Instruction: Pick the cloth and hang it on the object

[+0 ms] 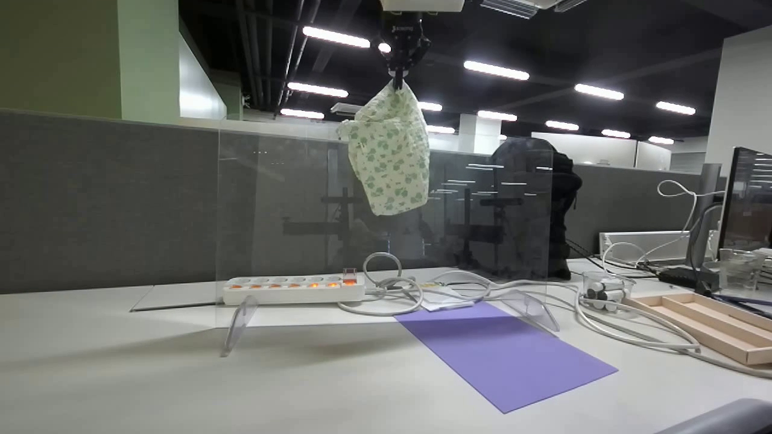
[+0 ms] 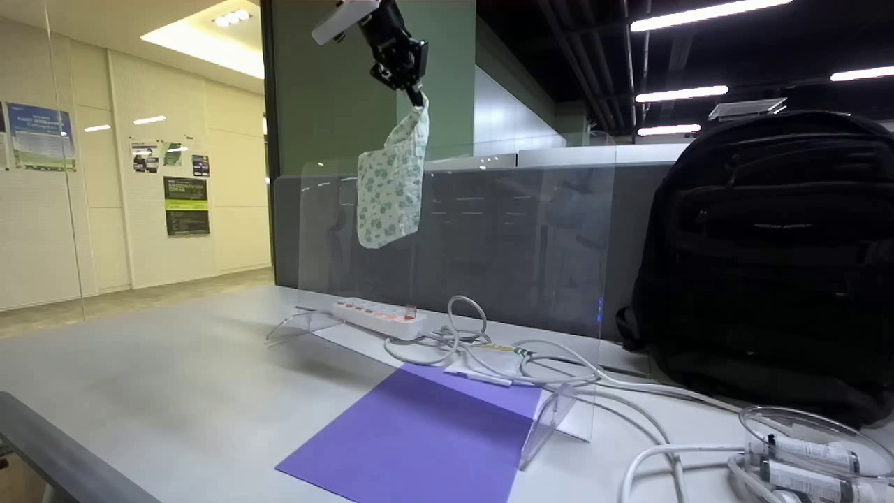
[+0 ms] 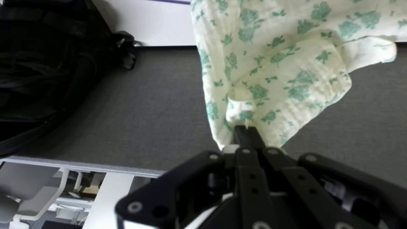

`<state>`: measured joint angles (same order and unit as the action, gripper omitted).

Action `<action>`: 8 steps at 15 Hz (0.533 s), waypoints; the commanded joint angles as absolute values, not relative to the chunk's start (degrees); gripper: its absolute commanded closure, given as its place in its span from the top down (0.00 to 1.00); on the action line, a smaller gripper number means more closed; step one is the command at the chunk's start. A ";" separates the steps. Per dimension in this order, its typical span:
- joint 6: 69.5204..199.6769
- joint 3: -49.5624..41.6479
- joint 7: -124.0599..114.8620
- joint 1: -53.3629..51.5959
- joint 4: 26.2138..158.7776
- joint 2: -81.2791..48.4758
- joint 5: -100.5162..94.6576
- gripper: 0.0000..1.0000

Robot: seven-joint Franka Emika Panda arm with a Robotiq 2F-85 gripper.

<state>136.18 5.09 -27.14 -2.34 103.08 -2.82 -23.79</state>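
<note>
Cloth point(image 1: 391, 163), crinkled, in pincer point(image 1: 398, 82), clear sheet point(image 1: 386, 241)

Black gripper point(image 3: 246, 129), silvery screws point(image 3: 134, 207), white arm point(image 1: 422, 5).

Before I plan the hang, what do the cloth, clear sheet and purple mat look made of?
Cloth: thin matte fabric, perhaps cotton; it drapes and creases. Clear sheet: glossy, probably acrylic, possibly glass; see-through, with light reflections. Purple mat: looks matte, no glare; card or thin foam, can't tell which.
</note>
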 commanded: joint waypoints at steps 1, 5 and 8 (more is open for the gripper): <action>133.40 3.61 -31.25 -3.57 100.09 -5.64 -25.01 0.26; 132.58 2.54 -32.79 -4.21 99.42 -6.74 -24.90 0.48; 132.18 2.00 -33.60 -4.64 98.85 -7.01 -24.94 0.68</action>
